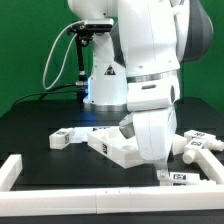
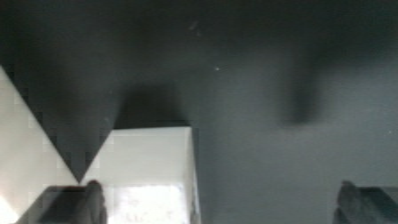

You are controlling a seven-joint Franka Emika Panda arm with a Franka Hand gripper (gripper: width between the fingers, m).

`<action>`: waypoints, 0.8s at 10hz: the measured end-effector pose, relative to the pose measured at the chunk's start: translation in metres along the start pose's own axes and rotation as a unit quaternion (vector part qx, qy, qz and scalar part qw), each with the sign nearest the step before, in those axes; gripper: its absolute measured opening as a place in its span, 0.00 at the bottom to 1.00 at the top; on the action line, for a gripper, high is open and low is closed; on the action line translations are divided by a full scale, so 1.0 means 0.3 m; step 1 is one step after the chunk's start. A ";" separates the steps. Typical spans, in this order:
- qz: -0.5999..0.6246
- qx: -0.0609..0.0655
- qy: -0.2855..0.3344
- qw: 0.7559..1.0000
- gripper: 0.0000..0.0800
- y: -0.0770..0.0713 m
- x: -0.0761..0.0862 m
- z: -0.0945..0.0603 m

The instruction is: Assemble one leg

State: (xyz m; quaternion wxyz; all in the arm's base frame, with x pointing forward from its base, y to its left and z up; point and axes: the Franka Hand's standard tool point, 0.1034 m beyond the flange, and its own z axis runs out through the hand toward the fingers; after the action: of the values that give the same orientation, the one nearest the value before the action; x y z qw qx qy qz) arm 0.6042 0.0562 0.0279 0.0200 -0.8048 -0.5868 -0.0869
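Note:
My gripper [image 1: 156, 168] is low over the table, at the end of the front leg nearest the exterior view's left. In the wrist view the gripper [image 2: 217, 206] is open, its dark fingertips [image 2: 68, 205] far apart. A white block-like surface [image 2: 146, 165] lies between them, close to one fingertip and well clear of the other; I cannot tell if it touches. One leg [image 1: 62, 138] with tag stickers lies at the exterior view's left. Another leg [image 1: 196, 146] lies at the right and a third leg [image 1: 180, 178] near the front. The fingertips show below the arm in the exterior view.
A low white border rail [image 1: 24, 171] runs along the table's front and sides. The robot's base [image 1: 105, 85] and a dark stand with cables [image 1: 80, 55] are behind the parts. A second white surface [image 2: 25, 140] shows at the wrist view's edge.

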 end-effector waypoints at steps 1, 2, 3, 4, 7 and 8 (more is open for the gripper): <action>0.003 0.000 0.000 1.000 0.81 0.003 0.003 0.000; 0.006 0.002 0.000 1.000 0.81 0.003 0.007 -0.002; 0.006 0.002 0.000 1.000 0.81 0.009 0.012 -0.010; 0.007 0.001 0.000 1.000 0.81 0.021 0.017 -0.020; 0.011 0.003 0.000 1.000 0.81 0.031 0.004 -0.010; 0.012 0.004 0.000 1.000 0.81 0.033 -0.004 -0.007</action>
State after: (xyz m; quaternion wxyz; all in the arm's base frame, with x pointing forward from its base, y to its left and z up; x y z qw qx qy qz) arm 0.6131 0.0516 0.0305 0.0240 -0.8116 -0.5776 -0.0842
